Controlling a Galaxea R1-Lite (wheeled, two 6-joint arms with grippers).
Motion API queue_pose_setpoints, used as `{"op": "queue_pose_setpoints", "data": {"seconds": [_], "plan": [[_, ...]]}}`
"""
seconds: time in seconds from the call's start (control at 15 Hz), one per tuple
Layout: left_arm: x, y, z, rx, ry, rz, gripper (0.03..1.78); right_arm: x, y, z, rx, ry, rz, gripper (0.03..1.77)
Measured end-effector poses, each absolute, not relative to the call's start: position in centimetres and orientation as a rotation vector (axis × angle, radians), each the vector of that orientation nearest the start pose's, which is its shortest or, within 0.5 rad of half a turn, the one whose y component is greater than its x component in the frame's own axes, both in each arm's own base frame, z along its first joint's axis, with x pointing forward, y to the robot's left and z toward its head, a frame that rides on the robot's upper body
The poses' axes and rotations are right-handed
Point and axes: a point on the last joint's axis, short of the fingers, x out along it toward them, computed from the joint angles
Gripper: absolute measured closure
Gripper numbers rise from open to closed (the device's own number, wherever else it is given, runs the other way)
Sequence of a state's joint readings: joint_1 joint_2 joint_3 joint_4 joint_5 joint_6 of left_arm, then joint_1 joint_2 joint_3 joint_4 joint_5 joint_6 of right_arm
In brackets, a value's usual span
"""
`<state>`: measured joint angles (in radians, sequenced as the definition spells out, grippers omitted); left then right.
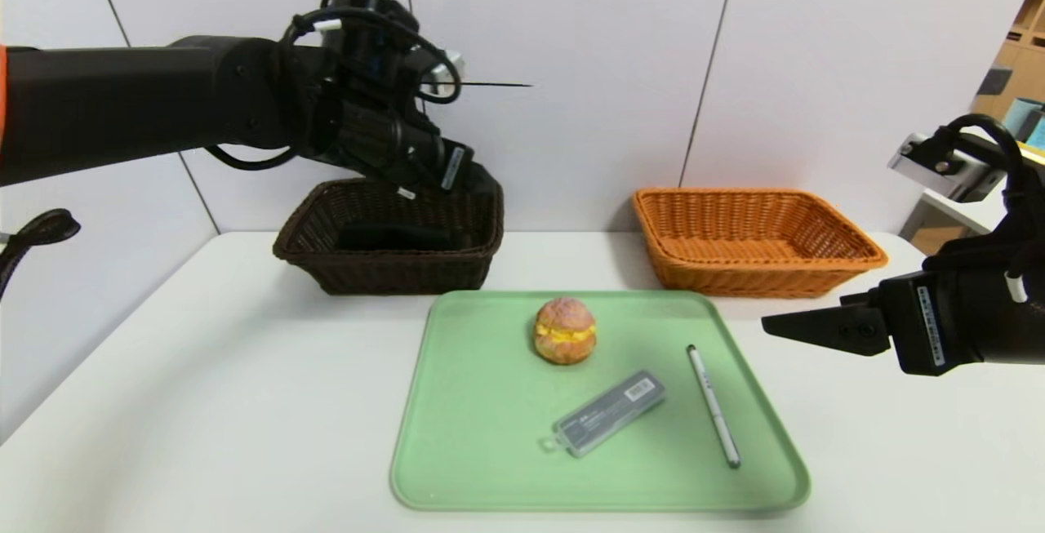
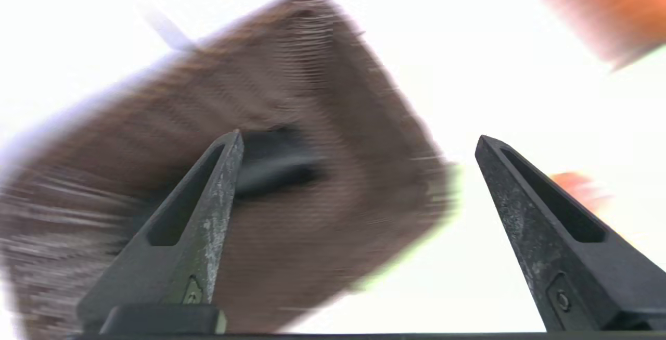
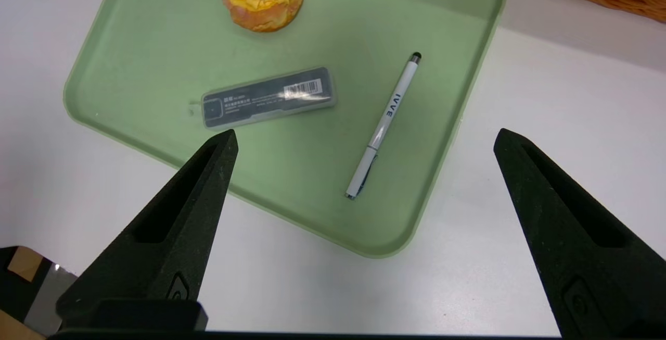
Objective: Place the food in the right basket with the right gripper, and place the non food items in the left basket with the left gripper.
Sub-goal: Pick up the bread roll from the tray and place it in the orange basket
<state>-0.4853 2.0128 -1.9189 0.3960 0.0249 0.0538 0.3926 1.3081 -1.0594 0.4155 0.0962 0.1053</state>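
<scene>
Green plastic is the tray (image 1: 457,468) in the lower middle of the head view, and on it, near its far edge, lies the bun (image 1: 565,330). I think it is light and soft, so a strong squeeze may crush the crust or push the filling out; better to take it low around both sides, gently. It is round, pinkish-brown, with yellow filling in its middle.

Below it, the grey case (image 1: 610,413) looks stiff and smooth, perhaps slippery; one should hold it across its narrow width. The slim white pen (image 1: 714,406), at the right part of the tray, could roll; its middle seems the best place.

The left gripper (image 2: 359,139) is spread wide and holds nothing, above the dark brown basket (image 1: 392,272) at left of centre, where a long black object (image 1: 394,237) lies. The right gripper (image 3: 367,134), at the right edge, is also spread and empty. The orange basket (image 1: 759,272) is at upper right.
</scene>
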Motion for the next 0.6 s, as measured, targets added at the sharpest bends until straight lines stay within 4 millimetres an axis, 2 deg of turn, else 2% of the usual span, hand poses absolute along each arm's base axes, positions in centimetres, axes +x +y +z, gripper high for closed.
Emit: {"op": "queue_pose_setpoints", "data": {"seconds": [0.27,0.6], "plan": [[31.6,-23.7,27.8,0.007,0.562,-0.403,0.17,17.4,7.0,25.7,0.010,0.684,0.412,0.10],[29.3,-25.9,27.1,-0.069,0.644,-0.375,0.14,17.3,6.6,25.7,0.016,0.680,0.401,0.10]]}}
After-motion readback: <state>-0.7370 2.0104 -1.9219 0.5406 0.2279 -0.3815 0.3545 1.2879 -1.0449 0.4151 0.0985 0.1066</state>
